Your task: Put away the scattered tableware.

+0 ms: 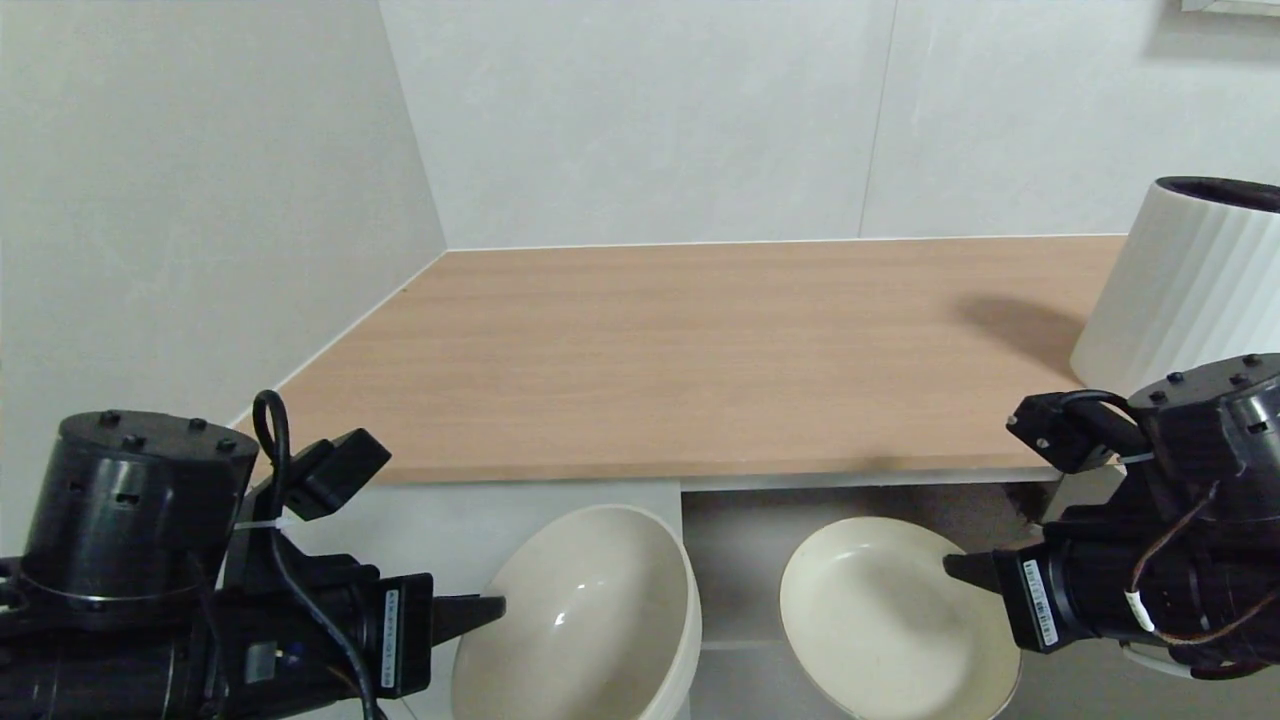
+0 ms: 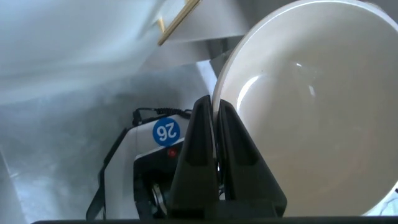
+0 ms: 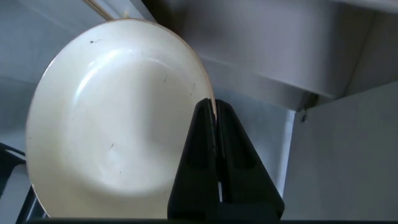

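The left gripper holds a deep cream bowl by its rim, just in front of and below the front edge of the wooden surface. The bowl is tilted so its glazed inside, catching a small highlight, faces up toward the head camera. Beside it and apart from it, the right gripper holds a shallow cream plate by its rim, also tilted face-up and below the surface's edge. At the surface's right end stands a white ribbed container; its mouth is dark and what is inside cannot be told. The head view gives the layout, with the bowl on the left and the plate on the right. The left wrist view gives the grip up close: the left gripper has its fingers pinching the rim of the bowl. In the right wrist view the right gripper likewise pinches the edge of the plate.
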